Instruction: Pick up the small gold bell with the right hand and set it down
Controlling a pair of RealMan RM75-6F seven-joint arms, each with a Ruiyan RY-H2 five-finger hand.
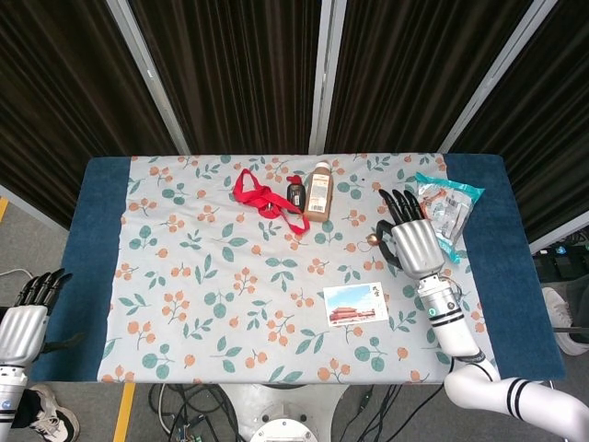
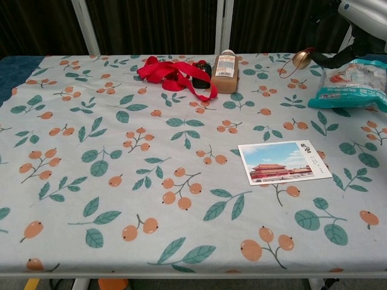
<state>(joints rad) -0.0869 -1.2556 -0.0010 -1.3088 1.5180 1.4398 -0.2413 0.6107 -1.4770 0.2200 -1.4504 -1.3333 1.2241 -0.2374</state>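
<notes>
The small gold bell point(image 1: 373, 241) point(image 2: 300, 58) hangs well above the floral tablecloth point(image 1: 230, 276) at the far right, pinched at the thumb side of my right hand point(image 1: 414, 241) point(image 2: 357, 18). The hand's other fingers stretch toward the far edge, palm down. Only the hand's lower edge shows in the chest view, at the top right corner. My left hand point(image 1: 25, 308) hangs off the table's near left corner, fingers apart, holding nothing.
A teal snack packet point(image 1: 445, 208) point(image 2: 354, 84) lies just right of the right hand. A brown bottle point(image 1: 318, 191), a small dark bottle point(image 1: 295, 192) and a red ribbon point(image 1: 262, 201) sit at the far middle. A postcard point(image 1: 355, 303) point(image 2: 283, 162) lies near the front right.
</notes>
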